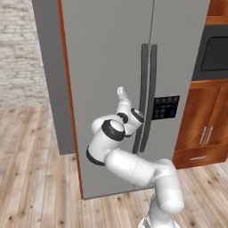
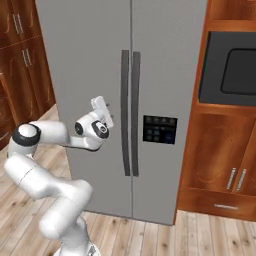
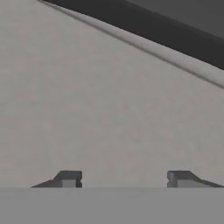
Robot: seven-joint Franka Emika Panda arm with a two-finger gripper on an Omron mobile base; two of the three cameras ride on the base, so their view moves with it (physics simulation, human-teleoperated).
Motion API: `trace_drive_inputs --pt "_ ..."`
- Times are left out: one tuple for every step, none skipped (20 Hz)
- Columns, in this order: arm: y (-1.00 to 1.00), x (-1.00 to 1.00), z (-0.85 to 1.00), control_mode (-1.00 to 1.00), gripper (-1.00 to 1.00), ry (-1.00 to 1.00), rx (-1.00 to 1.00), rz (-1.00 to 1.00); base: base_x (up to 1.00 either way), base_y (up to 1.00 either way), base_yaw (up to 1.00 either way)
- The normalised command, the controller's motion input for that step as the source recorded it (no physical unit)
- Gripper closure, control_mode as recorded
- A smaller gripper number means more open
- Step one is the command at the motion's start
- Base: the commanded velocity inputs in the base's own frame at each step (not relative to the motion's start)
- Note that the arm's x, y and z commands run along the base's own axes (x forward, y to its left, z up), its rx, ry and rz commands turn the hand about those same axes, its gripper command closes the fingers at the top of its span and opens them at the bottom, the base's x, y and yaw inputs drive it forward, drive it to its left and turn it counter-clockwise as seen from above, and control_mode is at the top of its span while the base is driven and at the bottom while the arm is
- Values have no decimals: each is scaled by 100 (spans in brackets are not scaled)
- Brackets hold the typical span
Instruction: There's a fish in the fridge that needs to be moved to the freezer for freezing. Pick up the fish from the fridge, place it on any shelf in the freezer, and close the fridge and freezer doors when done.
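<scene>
Both doors stand shut, so the fish and the shelves are hidden. The wider fridge door is on the left, and the narrower freezer door with the black dispenser panel is on the right. Two dark curved handles meet at the seam. My gripper points at the fridge door, left of its handle. Its fingertips stand apart with nothing between them.
A dark microwave sits in wooden cabinets to the right of the freezer. More wooden cabinets stand to the left. A brick wall and wood floor lie on the far left.
</scene>
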Motion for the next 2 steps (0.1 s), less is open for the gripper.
trace_drive_inputs --pt "-7 31 39 -100 -100 0 1 0 0 0 0" --pt "-4 27 45 -100 -100 0 0 0 0 0 0"
